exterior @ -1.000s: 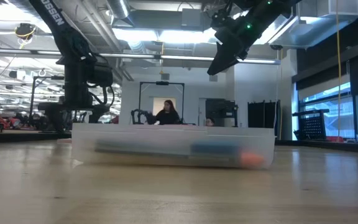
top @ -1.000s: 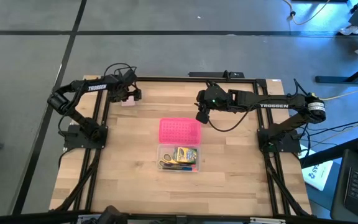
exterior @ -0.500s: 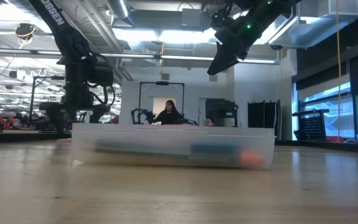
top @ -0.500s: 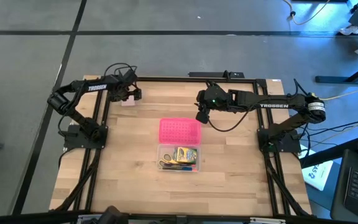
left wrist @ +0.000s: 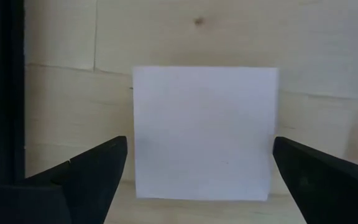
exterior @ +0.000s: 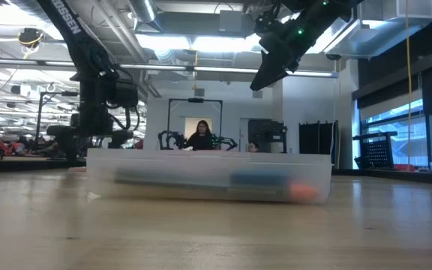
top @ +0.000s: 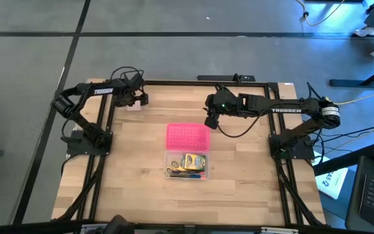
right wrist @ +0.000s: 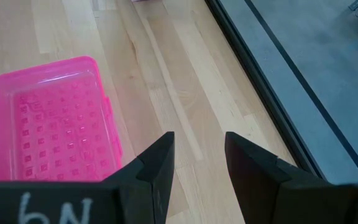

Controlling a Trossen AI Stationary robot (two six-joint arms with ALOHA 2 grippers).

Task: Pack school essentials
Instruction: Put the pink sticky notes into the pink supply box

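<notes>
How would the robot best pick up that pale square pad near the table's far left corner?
Probably from straight above, pinching two opposite edges. The pad lies flat on the table, so only its thin sides offer a hold. The left gripper already hangs over it, open, one finger off each side edge.

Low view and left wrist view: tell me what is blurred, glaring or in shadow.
Low view: the clear case up close is soft, its contents only smears of colour; ceiling lights glare, and the right gripper shows as a dark silhouette. Left wrist view: the pale pink pad is evenly lit and nearly washed out; the left gripper's dark fingers are blurred at the edges.
</notes>
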